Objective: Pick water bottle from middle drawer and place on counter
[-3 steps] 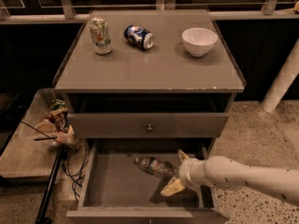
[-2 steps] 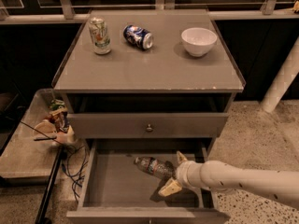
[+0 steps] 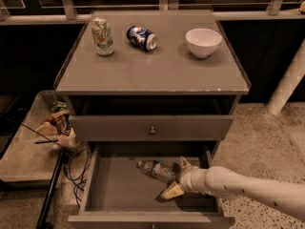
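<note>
The bottle (image 3: 156,171) lies on its side on the floor of the open drawer (image 3: 112,194), right of centre, with its cap pointing back-left and its base toward the arm (image 3: 248,190). The end effector (image 3: 176,177) sits low in the drawer at that base end. It is released, with its fingers (image 3: 172,191) spread so that one is behind the bottle and one in front; whether either pad touches the plastic cannot be told. The bottle is small, clear and ribbed, so it is probably light. Its thin walls would give under a hard squeeze, and its round, smooth body could roll on the flat floor or slide out of a loose pinch. The ribbed body near the label band looks the best place to hold it, gripped across its width. There the ribs add stiffness and grip, whereas the tapering neck or the very base would tend to push the pads off. Firm but moderate pressure should do. The counter (image 3: 152,73) above has bare space in front of the two cans (image 3: 102,36) and the bowl (image 3: 203,42).
</note>
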